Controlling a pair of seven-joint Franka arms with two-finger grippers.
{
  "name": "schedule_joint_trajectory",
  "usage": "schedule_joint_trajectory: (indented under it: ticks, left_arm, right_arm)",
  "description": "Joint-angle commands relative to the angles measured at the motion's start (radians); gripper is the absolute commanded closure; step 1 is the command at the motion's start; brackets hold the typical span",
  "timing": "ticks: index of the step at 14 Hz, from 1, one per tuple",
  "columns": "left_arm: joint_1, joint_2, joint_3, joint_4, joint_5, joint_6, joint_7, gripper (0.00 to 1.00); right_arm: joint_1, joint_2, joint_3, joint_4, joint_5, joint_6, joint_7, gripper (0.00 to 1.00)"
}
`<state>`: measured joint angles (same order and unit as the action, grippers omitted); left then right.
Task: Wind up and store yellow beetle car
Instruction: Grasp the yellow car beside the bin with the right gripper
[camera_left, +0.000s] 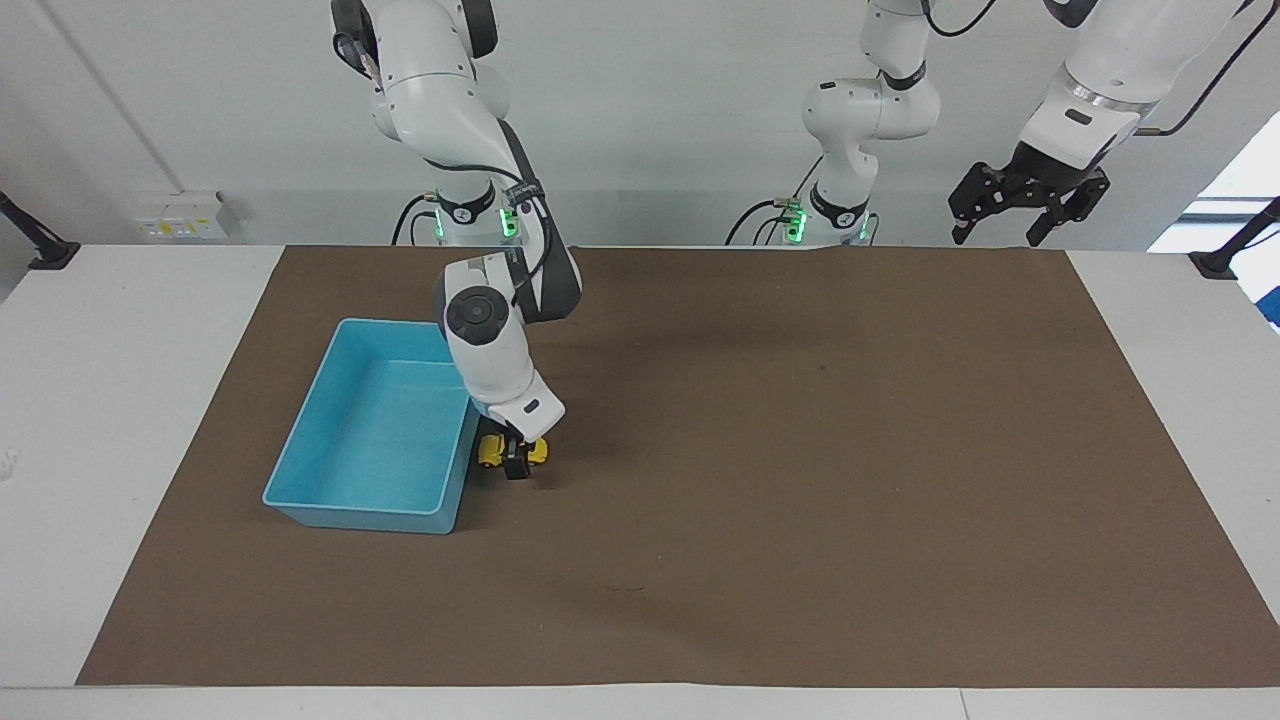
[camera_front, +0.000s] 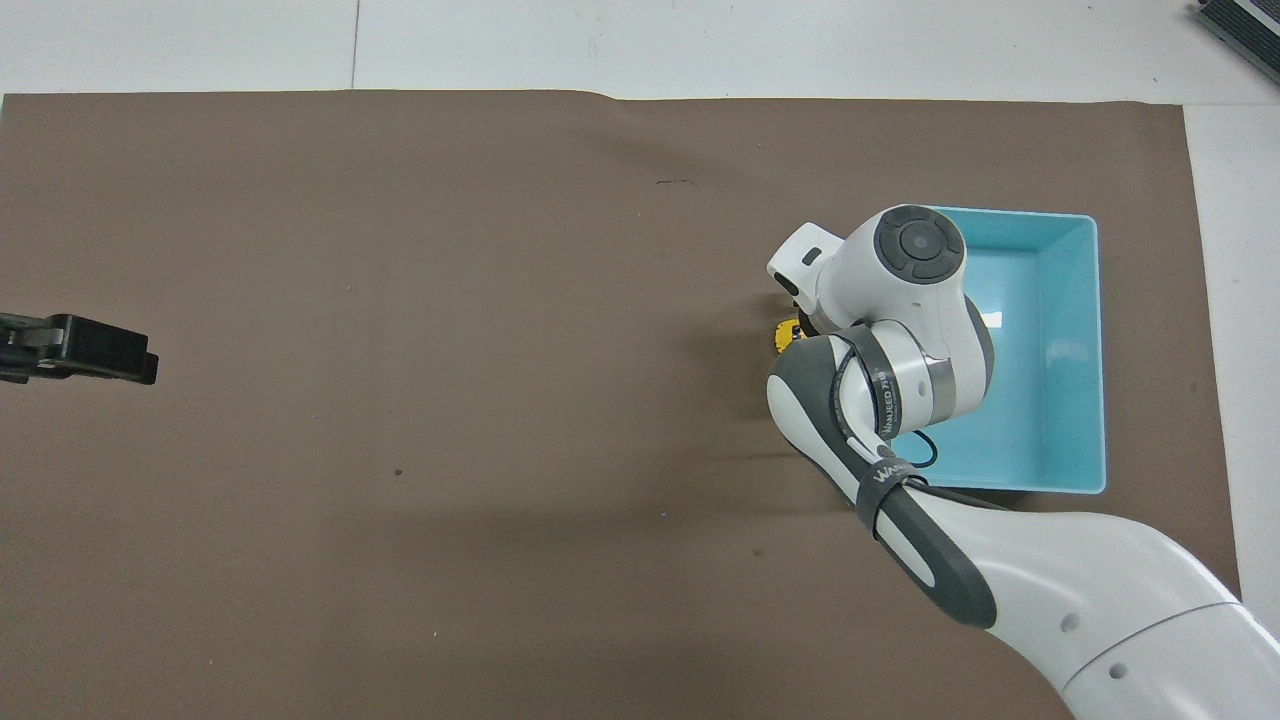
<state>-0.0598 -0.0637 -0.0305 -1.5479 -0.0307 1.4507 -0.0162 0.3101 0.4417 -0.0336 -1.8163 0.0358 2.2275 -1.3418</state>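
The yellow beetle car sits on the brown mat right beside the blue bin, at the bin's long wall on the side twd the left arm's end of the table, near the middle of that wall. The right gripper is down on it: one dark finger crosses the front of the car body, yellow showing either side of it, so the fingers straddle the car, spread wide; can't tell if they're actually pressing it or if the wheels are on the mat. From overhead only a sliver of yellow pokes out by the wrist; the rest of the car and the gripper itself are covered by the right arm's white links, which also overhang part of the bin. Bin interior looks bare where visible. The left gripper hangs high about midway between the robots' edge of the mat and the far edge, at the left arm's end, well apart from the car, fingers apart, nothing in them, waiting; overhead it's cut off by the frame edge. Lots of open mat btwn car and left arm's end; white table shows around the mat edges.
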Motion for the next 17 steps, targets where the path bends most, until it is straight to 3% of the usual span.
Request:
schedule_joint_trajectory:
  ticks: [1, 3, 12, 13, 14, 15, 17]
  left_arm:
    - [0.011, -0.012, 0.000, -0.008, -0.009, -0.012, 0.021, 0.00]
    - [0.009, -0.012, 0.000, -0.008, -0.015, -0.003, 0.022, 0.00]
    - [0.024, -0.002, 0.014, -0.008, -0.018, 0.014, 0.024, 0.00]
    - [0.024, -0.002, 0.014, -0.008, -0.018, 0.016, 0.024, 0.00]
    - [0.024, -0.002, 0.014, -0.009, -0.018, 0.016, 0.027, 0.00]
    - [0.023, -0.002, 0.012, -0.009, -0.018, 0.016, 0.022, 0.00]
    - [0.023, -0.001, 0.004, -0.006, -0.018, 0.017, 0.018, 0.00]
  right_arm:
    - [-0.006, -0.037, 0.001, -0.044, -0.014, 0.000, -0.028, 0.00]
    - [-0.006, -0.041, 0.001, -0.044, -0.014, -0.025, -0.028, 0.00]
    - [-0.031, -0.055, -0.006, -0.038, -0.033, -0.058, -0.025, 0.24]
    - [-0.037, -0.055, -0.006, -0.037, -0.033, -0.055, -0.026, 0.37]
    - [-0.036, -0.055, -0.006, -0.037, -0.033, -0.060, -0.019, 0.70]
    - [-0.036, -0.055, -0.006, -0.038, -0.034, -0.054, -0.019, 0.73]
    - [-0.036, -0.055, -0.005, -0.038, -0.036, -0.048, -0.019, 0.95]
